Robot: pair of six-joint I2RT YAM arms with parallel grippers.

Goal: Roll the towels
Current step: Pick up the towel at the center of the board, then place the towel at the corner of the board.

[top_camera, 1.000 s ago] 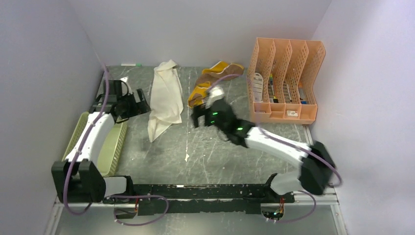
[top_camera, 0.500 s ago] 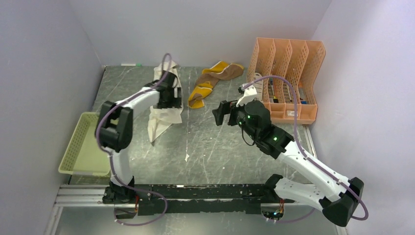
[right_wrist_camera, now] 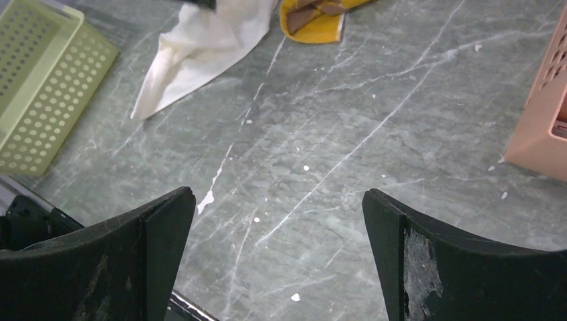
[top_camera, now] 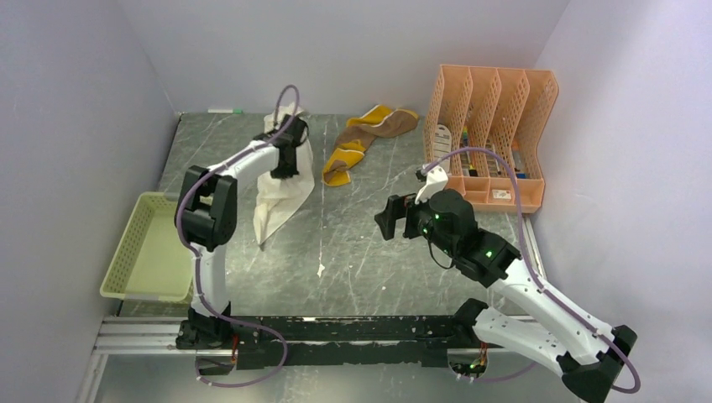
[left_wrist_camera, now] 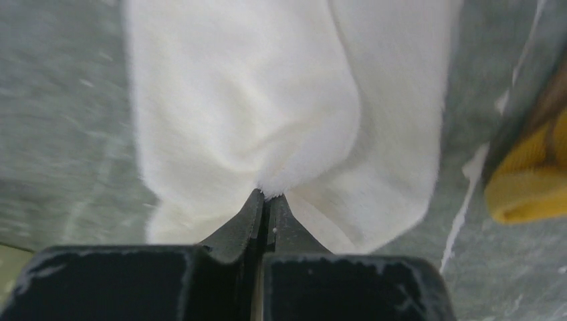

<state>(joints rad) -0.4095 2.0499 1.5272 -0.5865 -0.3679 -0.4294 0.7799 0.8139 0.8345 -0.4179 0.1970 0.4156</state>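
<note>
No legible text, brand, number or sign in any view. Only candidates sit at 2 o'clock on table: small white label (top_camera: pixel 501 194) on front lip of peach file organizer (top_camera: pixel 491 92), and pale tag (top_camera: pixel 442 138) in its leftmost slot. Both too small and blurred to read. Wrist views carry no lettering.

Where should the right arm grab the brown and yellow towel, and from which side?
Take the brown towel by its near yellow-edged end, from above, with the open right hand. It lies flat, bunched in a diagonal strip, that end nearest the hand.
</note>
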